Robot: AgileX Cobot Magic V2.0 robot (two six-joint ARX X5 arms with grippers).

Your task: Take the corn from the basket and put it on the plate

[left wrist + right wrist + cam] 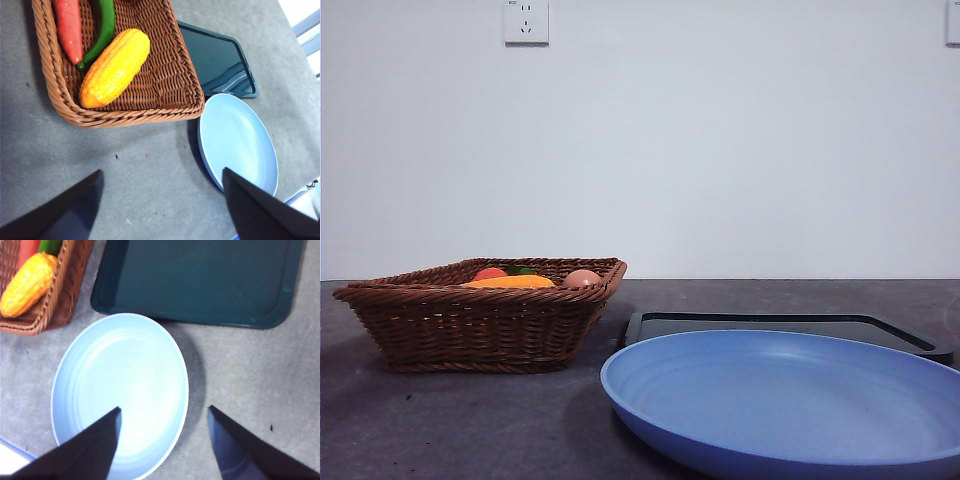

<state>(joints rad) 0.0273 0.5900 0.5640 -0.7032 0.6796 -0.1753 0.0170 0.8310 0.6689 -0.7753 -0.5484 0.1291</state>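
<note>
Your left pincer (160,207) shows two flat black jaws tapering to wedge points; your right pincer (164,440) looks the same, plain and unmarked.

Nothing hung over the basket (125,107), so its top was wide open. Inside, a green pepper (102,30) lay right against the corn (115,67), a red one (68,27) just past it.

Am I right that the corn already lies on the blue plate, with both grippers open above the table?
Not quite: the corn lies in the basket, beside a green pepper, as the left wrist view shows. The blue plate holds nothing. Both the left gripper and the right gripper are open above the table.
</note>
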